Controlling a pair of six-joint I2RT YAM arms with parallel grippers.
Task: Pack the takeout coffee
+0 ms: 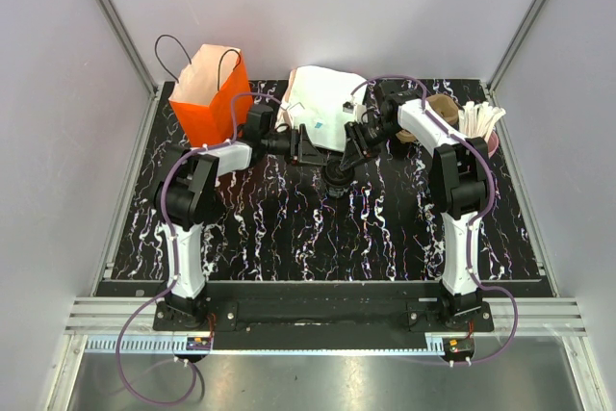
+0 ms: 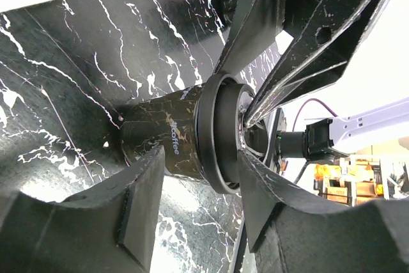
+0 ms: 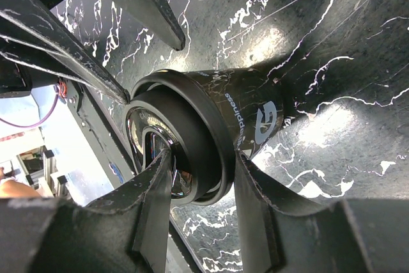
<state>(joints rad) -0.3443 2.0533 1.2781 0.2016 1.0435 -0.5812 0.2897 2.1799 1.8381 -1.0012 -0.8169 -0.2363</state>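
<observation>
Right claw (image 3: 204,161) pinches the takeout coffee (image 3: 259,110) at its rim, one finger inside; overhead hides that. Left claw (image 2: 201,167) straddles it, grip unclear.

Orange bag (image 1: 214,93) rear-L, white bag (image 1: 322,103) (prob.) mid, stick cup (image 1: 481,124) rear-R

Left gripper (image 1: 310,153) and right gripper (image 1: 358,153) block both sides of the coffee cup (image 1: 337,178). The table (image 1: 318,238) is open on its near half. Orange bag (image 1: 212,93) and what looks like white paper (image 1: 322,103) crowd the far edge.
</observation>
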